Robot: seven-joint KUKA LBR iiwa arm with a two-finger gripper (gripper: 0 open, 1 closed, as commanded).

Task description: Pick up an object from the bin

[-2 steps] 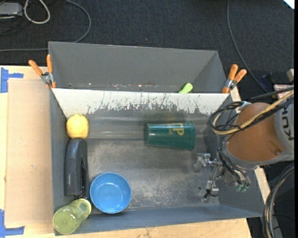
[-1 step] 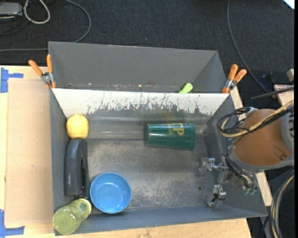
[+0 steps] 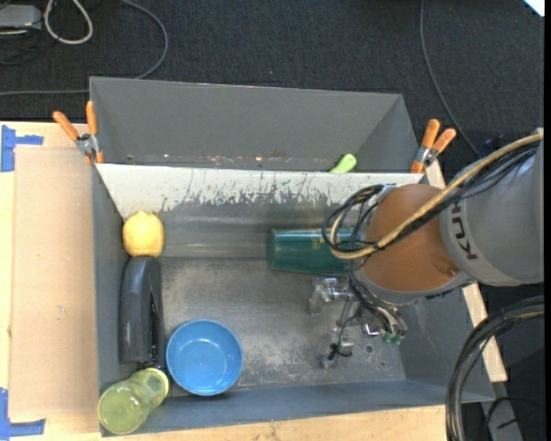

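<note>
My gripper [image 3: 335,343] hangs over bare bin floor in the front right part of the bin, its thin metal fingers pointing down with nothing seen between them. Just behind it, against the back wall, a dark green cylinder-shaped can [image 3: 298,249] lies on its side, its right end hidden under the arm's orange cover. A small yellow-green thing [image 3: 342,163] pokes up at the back wall's top edge.
Along the left wall lie a yellow lemon-like ball [image 3: 143,234], a dark grey tube-shaped thing [image 3: 139,310] and a yellow-green clear cup [image 3: 133,401]. A blue bowl [image 3: 203,357] sits front left. Bare floor lies between the bowl and the gripper.
</note>
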